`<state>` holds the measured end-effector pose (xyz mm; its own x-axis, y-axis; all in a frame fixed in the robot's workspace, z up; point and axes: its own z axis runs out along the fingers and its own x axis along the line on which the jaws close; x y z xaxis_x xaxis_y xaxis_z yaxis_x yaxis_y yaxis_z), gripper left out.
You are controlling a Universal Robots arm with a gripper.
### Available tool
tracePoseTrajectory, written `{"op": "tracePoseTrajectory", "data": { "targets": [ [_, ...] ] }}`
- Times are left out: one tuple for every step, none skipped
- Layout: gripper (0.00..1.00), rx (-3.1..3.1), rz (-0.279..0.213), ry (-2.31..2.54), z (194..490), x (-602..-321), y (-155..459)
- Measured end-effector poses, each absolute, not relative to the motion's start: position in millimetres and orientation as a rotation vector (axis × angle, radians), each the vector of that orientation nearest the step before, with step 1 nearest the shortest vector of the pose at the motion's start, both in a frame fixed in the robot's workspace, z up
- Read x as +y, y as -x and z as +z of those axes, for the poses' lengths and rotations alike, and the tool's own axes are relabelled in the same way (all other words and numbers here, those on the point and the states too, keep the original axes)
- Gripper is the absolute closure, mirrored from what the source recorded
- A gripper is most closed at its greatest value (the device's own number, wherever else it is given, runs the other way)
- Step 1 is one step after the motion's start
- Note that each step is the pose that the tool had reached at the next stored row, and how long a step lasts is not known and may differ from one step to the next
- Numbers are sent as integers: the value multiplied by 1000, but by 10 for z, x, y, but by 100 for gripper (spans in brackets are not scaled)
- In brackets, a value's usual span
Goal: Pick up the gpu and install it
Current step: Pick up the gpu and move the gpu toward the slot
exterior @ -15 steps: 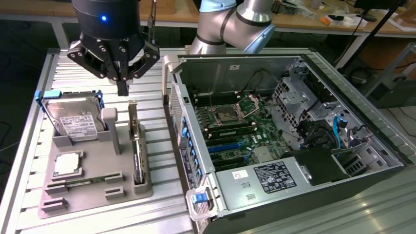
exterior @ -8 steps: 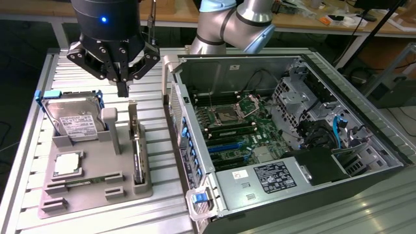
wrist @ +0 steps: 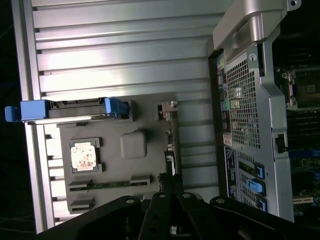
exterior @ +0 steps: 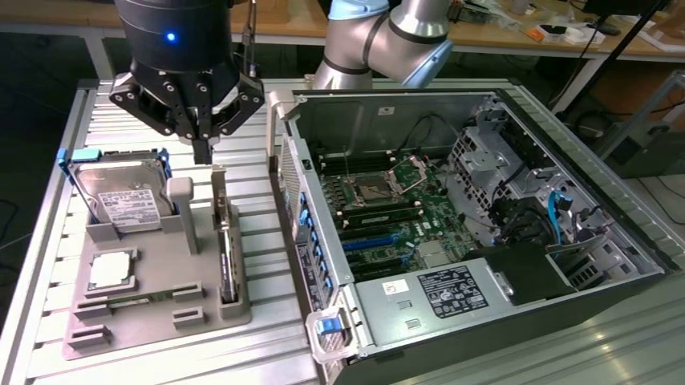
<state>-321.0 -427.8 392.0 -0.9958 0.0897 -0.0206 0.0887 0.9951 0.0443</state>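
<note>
Exterior view: closed end effector (exterior: pixel 204 151) near gpu (exterior: pixel 226 241)

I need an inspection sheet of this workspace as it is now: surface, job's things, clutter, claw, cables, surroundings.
Surface: slatted metal table with a grey holder on it.
Job's things: gpu stands on edge in the holder; open case beside it.
Clutter: hard drive and CPU in the holder.
Claw: claw shut, over the gpu, holding nothing.
Cables: black cable and blue cables inside the case.
Surroundings: bench behind, with small items on it.
</note>
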Motion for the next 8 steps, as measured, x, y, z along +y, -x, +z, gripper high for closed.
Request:
{"op": "tracePoseTrajectory", "data": {
  "targets": [
    [89, 3115, 68, -139, 3919, -4287, 3211],
    [89, 3115, 68, -139, 3919, -4295, 3211],
    [89, 3115, 68, -139, 3920, -4304, 3211],
    [89, 3115, 67, -139, 3920, -4313, 3210],
    [89, 3115, 67, -139, 3920, -4321, 3211],
    [89, 3115, 67, -139, 3920, -4329, 3211],
    [89, 3115, 67, -139, 3920, -4338, 3211],
    [89, 3115, 67, -139, 3920, -4347, 3210]
  ]
}}
